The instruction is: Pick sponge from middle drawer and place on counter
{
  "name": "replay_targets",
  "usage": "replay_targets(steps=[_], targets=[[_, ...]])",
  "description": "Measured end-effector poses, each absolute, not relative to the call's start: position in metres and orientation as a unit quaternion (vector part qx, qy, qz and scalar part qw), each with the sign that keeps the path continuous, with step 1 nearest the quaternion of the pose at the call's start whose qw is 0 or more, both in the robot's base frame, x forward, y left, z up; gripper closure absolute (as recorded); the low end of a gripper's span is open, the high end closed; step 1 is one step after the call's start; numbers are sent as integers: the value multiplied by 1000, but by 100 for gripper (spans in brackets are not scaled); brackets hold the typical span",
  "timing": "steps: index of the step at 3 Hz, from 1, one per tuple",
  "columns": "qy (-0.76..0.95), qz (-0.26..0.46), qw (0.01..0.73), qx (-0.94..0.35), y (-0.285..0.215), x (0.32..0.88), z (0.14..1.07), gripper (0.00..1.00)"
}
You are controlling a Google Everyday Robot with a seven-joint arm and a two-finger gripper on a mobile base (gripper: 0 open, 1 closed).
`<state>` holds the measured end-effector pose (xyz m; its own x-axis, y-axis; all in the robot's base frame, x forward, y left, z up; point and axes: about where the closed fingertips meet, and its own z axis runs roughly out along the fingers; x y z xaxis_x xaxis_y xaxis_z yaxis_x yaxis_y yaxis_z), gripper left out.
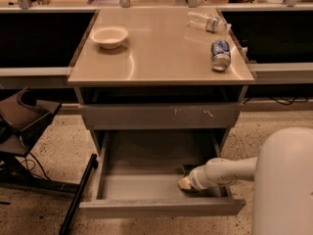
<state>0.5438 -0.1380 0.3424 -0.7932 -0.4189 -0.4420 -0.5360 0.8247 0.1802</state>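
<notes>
The drawer (161,207) is pulled out, low under the counter (161,58). The gripper (185,183) is down in the front right part of the drawer. It is held right at the sponge (190,170), a pad with a dark side that lies on the drawer floor near the right wall and is partly hidden under the arm. Whether the gripper is spread or closed on the sponge cannot be told. The step in hand seems to be the grab. It would be done well if the sponge is pinched across its thin sides and held tight before anything is lifted. The lift should be made slowly and straight up, so that the arm is not bumped on the drawer's front or on the closed drawer (161,115) above. A bowl (109,35), a can (220,54) and a bottle (208,21) are seen on the counter, so the bare middle should be picked for the sponge.
</notes>
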Motion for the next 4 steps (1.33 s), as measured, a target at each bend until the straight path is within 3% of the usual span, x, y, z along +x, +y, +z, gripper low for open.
replay_targets(steps=[1,2,4], targets=[[935,150,196,-255,-138,544,349,89],[921,160,251,-251,-145,583,420,100],[884,187,381,-194,-250,635,625,100]])
